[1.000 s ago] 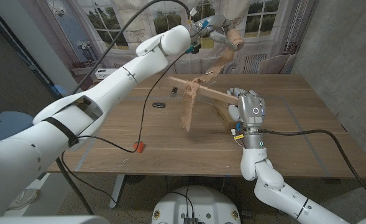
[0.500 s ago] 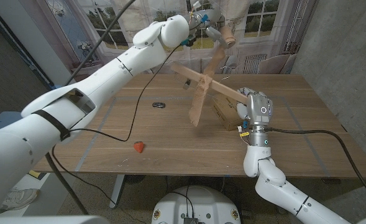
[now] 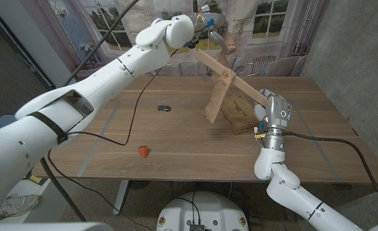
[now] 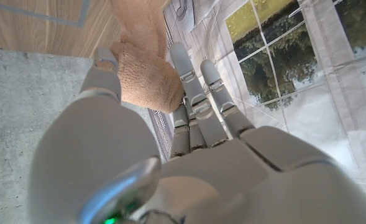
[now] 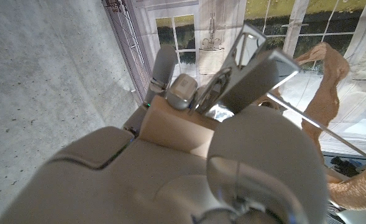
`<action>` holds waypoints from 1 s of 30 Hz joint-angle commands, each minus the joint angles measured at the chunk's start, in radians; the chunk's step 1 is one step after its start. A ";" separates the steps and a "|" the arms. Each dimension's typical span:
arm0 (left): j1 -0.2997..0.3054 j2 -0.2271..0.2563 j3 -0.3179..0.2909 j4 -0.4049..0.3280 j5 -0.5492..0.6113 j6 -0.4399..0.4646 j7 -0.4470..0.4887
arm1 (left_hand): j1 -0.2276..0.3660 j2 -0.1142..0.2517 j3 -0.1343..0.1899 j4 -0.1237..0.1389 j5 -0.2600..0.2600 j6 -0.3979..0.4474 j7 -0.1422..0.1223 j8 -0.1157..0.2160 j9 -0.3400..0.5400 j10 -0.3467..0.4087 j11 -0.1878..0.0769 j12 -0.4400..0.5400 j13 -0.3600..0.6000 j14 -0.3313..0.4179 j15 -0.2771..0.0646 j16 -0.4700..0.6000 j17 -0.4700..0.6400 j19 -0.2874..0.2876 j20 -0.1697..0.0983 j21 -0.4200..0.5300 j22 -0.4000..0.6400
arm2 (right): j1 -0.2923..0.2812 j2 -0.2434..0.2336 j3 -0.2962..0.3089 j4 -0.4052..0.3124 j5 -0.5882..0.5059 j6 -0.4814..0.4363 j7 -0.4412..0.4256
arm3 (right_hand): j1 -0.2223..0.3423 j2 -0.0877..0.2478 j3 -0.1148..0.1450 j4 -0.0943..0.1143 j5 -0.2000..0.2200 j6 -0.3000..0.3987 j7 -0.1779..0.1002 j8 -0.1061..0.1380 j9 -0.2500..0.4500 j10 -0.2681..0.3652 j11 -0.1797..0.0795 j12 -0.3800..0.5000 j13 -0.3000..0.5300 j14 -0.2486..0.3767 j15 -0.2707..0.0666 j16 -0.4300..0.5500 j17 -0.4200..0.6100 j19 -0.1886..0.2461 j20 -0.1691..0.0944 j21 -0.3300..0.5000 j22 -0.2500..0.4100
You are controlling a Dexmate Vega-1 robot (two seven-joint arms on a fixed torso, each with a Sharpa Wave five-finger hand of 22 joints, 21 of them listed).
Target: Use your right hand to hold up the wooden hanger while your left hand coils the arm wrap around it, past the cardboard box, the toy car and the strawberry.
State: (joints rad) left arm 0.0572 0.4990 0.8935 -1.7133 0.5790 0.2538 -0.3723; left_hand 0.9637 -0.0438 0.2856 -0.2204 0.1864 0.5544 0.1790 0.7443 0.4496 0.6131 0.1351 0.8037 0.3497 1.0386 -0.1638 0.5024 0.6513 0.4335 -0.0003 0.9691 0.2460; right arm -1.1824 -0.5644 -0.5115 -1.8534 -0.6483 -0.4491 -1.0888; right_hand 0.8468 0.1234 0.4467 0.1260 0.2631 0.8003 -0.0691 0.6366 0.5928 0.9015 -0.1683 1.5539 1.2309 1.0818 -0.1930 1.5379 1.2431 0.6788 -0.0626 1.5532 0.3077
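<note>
1. Since a second ago, the wooden hanger (image 3: pixel 237 80) has swung to the right and tipped steeper. The left hand (image 3: pixel 215 32) has stayed high, with the arm wrap (image 3: pixel 218 101) trailing after it.
2. In the left wrist view, the fingers (image 4: pixel 192 81) of the left hand close with the thumb on the wrap's tan rolled end.
3. The right hand (image 3: pixel 273 114) holds the hanger's lower end, its fingers (image 5: pixel 163 65) curled about the wood and metal clip.
4. Progress, as a judgement: the wrap seems to loop the bar about once at mid-length, with a tail hanging loose. More coils remain.
5. The hanger's long axis runs diagonally, its high end pointing up and towards the robot's left.
6. It is raised above the cardboard box (image 3: pixel 239 113) on the tabletop (image 3: pixel 176 141).
7. The toy car (image 3: pixel 163 108) and strawberry (image 3: pixel 143 151) lie well apart from it.
</note>
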 commanded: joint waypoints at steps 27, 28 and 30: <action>0.113 0.068 -0.049 0.051 -0.151 -0.183 -0.081 | 0.033 0.083 0.255 0.073 0.450 0.408 -0.162 0.001 -0.002 0.398 -0.279 -0.014 0.441 0.010 -0.043 -0.015 0.014 -0.013 0.001 0.039 -0.020 | 0.004 0.242 0.183 0.096 -0.025 0.158 -0.028 | -0.025 0.042 0.015 -0.002 0.007 0.008 0.009 0.020 -0.006 0.009 -0.014 0.003 0.004 0.007 -0.019 0.037 0.006 0.010 -0.132 0.009 0.000; 0.115 0.069 -0.048 0.050 -0.154 -0.186 -0.087 | 0.033 0.083 0.256 0.073 0.450 0.409 -0.160 0.001 -0.003 0.398 -0.280 -0.014 0.442 0.010 -0.044 -0.016 0.014 -0.010 0.001 0.041 -0.020 | 0.005 0.247 0.186 0.100 -0.031 0.162 -0.028 | -0.025 0.042 0.015 -0.002 0.007 0.007 0.010 0.020 -0.006 0.009 -0.014 0.003 0.004 0.007 -0.019 0.037 0.006 0.011 -0.132 0.009 0.000; 0.117 0.073 -0.046 0.046 -0.157 -0.189 -0.099 | 0.035 0.084 0.258 0.072 0.452 0.409 -0.159 0.001 -0.003 0.401 -0.276 -0.017 0.437 0.016 -0.042 -0.016 0.013 -0.007 0.003 0.045 -0.022 | 0.009 0.251 0.187 0.104 -0.034 0.162 -0.028 | -0.025 0.042 0.015 -0.002 0.007 0.008 0.009 0.020 -0.007 0.009 -0.014 0.003 0.004 0.007 -0.019 0.037 0.006 0.010 -0.132 0.008 0.000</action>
State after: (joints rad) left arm 0.1412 0.5508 0.8558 -1.6605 0.4751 0.1194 -0.4428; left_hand 0.9718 0.0267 0.4368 -0.2425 0.6203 0.8470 0.1002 0.7393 0.4409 0.7607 0.0719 0.7929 0.7881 1.0484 -0.1681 0.4910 0.6606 0.4228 -0.0001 1.0050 0.2228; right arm -1.1764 -0.3798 -0.3675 -1.7744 -0.6448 -0.3123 -1.1160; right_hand 0.8419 0.1285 0.4527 0.1237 0.2669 0.8002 -0.0690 0.6483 0.5827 0.9041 -0.1708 1.5530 1.2342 1.0818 -0.1930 1.5418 1.2432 0.6825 -0.0662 1.5570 0.3044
